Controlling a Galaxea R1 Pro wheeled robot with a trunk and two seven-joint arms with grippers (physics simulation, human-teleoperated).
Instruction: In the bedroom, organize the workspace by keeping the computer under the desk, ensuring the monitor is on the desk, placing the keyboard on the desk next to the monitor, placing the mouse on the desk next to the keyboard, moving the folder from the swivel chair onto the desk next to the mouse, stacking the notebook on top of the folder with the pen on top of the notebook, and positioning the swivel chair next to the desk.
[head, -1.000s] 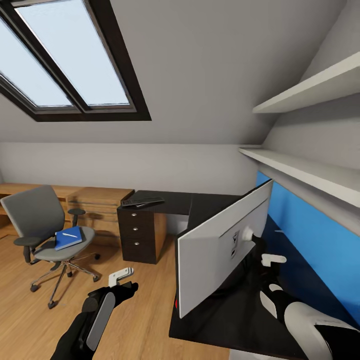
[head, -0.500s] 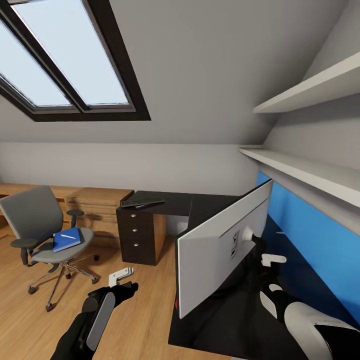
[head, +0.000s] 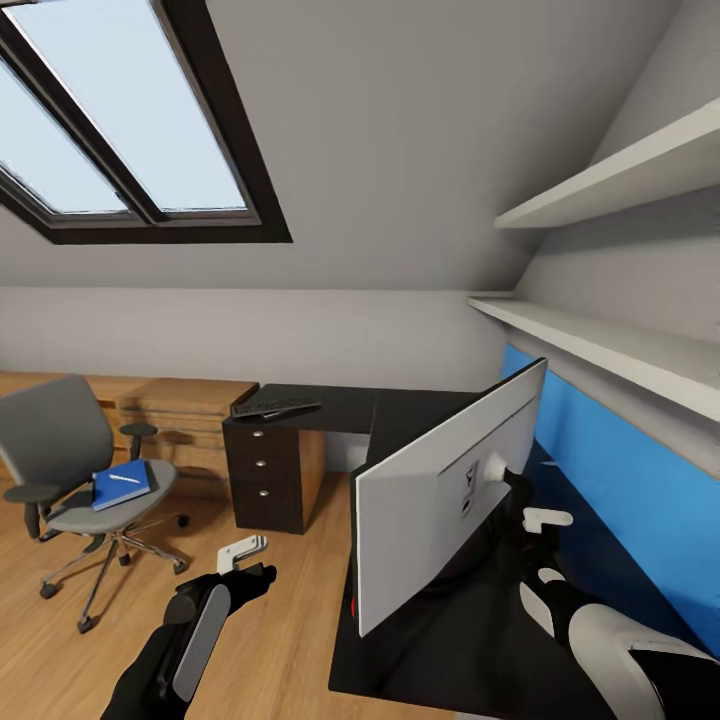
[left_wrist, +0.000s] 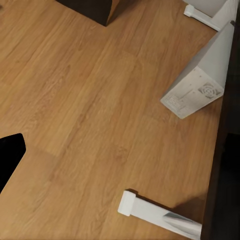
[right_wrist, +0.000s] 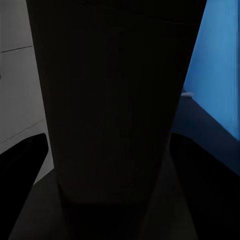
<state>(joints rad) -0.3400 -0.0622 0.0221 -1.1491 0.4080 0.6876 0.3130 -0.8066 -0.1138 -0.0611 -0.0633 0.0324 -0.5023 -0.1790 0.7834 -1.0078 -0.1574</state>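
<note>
The monitor (head: 440, 500) shows its white back over the near wing of the black desk (head: 400, 420). My right gripper (head: 517, 506) is shut on its dark neck (right_wrist: 120, 100). My left gripper (head: 243, 553) hangs open over the wooden floor, holding nothing. The white-grey computer (left_wrist: 200, 80) stands on the floor by the desk's edge. The keyboard (head: 275, 404) lies on the far wing above the drawers. At the left the swivel chair (head: 55, 440) carries the blue folder (head: 110, 492) with the white pen (head: 124, 479) on top. Mouse and notebook are out of view.
A light wooden chest (head: 180, 405) stands along the back wall behind the chair. Two white shelves (head: 600, 350) and a blue wall panel (head: 620, 470) run along the right above the desk. A white desk leg (left_wrist: 160, 212) rests on the floor. Open wood floor lies between chair and desk.
The camera has swung slightly right: chair, chest and the far desk wing slid left in the picture. The monitor and both arms keep the same place in the view.
</note>
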